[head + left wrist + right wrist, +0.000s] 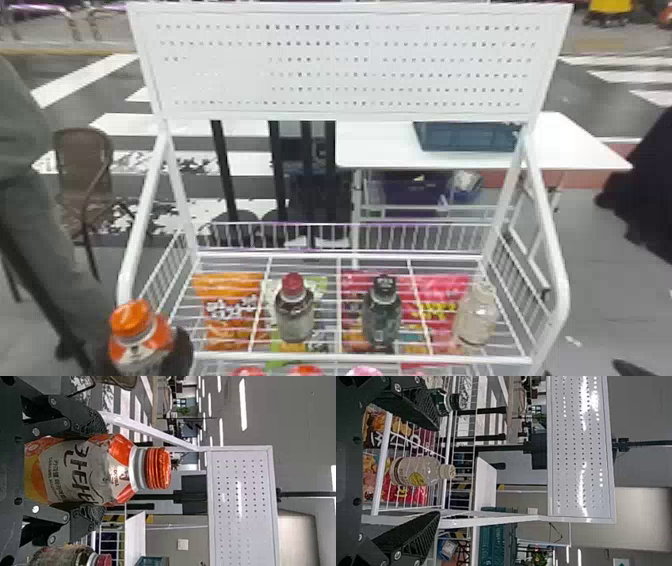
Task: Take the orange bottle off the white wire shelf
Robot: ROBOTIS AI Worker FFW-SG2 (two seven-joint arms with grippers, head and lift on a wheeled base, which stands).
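At the lower left of the head view, your left gripper (145, 346) has the orange bottle (159, 336), with its orange cap up. One black finger presses on each side of it. The bottle is by the near left corner of the white wire shelf (360, 357). In the right wrist view, your right gripper (437, 471) has its two fingers wide apart, with nothing held. Low in the middle of the head view, you can see a red-cap bottle (294, 315) and a black-cap bottle (382, 320). A clear bottle (475, 317) is to their right, on the shelf too.
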